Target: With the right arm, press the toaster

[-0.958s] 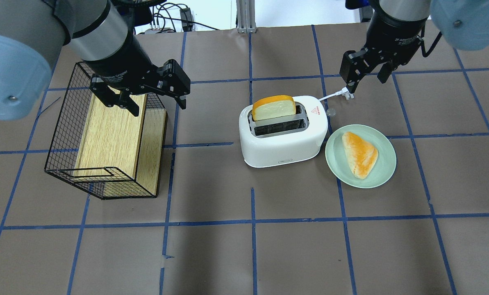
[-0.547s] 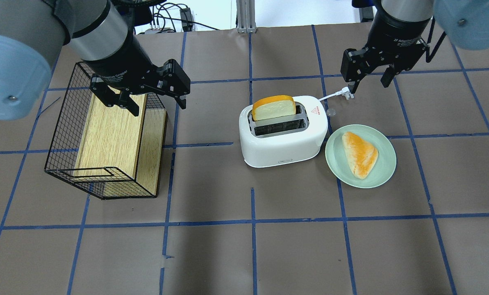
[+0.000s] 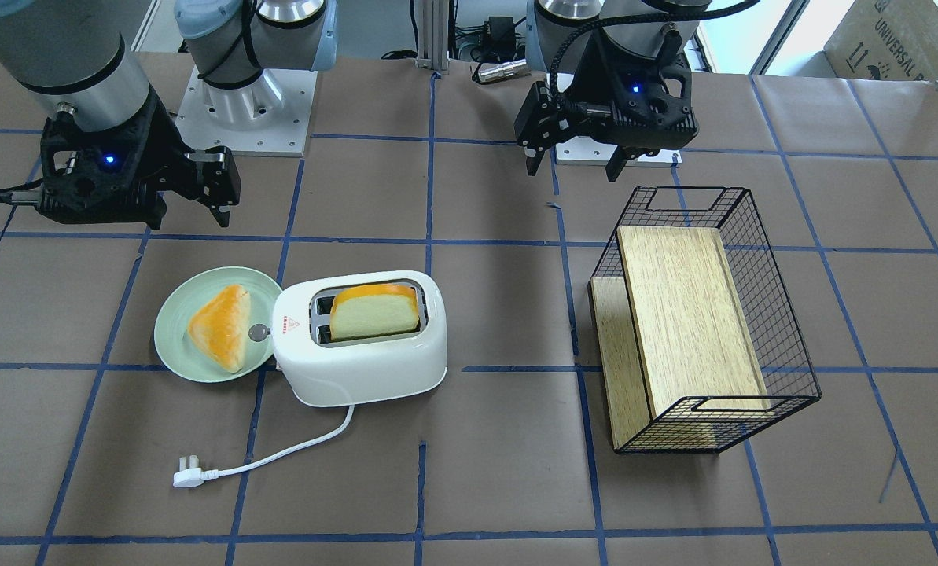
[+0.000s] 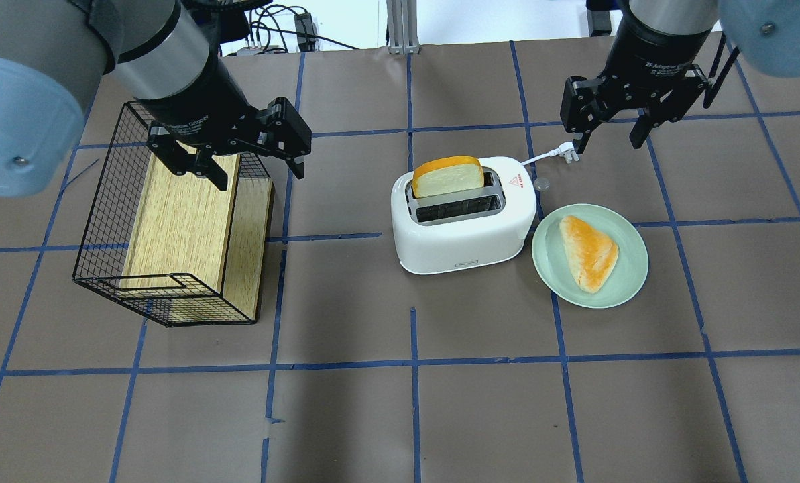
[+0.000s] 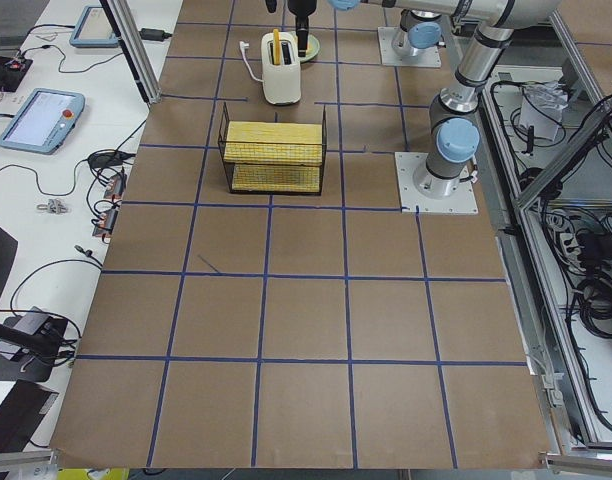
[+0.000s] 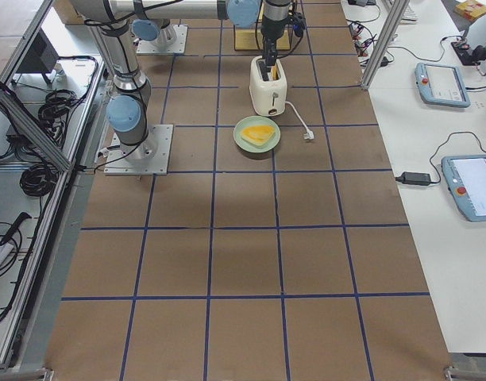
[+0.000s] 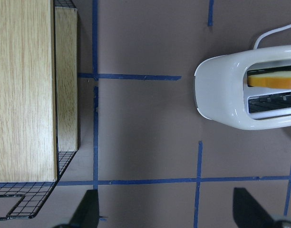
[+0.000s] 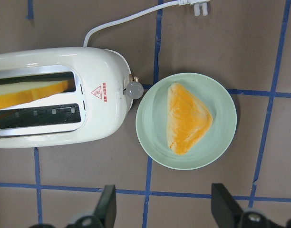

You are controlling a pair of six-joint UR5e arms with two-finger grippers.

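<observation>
While the white toaster (image 4: 463, 221) stands mid-table with a bread slice (image 4: 448, 176) upright in the slot farther from the robot, the right gripper (image 4: 607, 137) hangs in the air well clear of it, fingers spread apart and empty. A green plate (image 4: 631, 268) bearing a pastry (image 4: 589, 251) sits just beside the toaster's knob end. The left gripper (image 4: 260, 176), fingers likewise apart, hovers over bare table between a wire basket (image 4: 104, 221) and the toaster

Toaster (image 4: 463, 235) shell noted as smooth, glossy white plastic; end knob (image 8: 133, 89) seen as matt grey. Basket (image 4: 101, 201) is formed of thin black wire mesh; board (image 4: 178, 215) inside shows pale, matt wood grain. Plate (image 4: 631, 275) recorded as smooth, pale green, with a slight sheen. Table cover (image 4: 480, 416) appears matt brown and paper-like, crossed by blue tape (image 4: 414, 362).
</observation>
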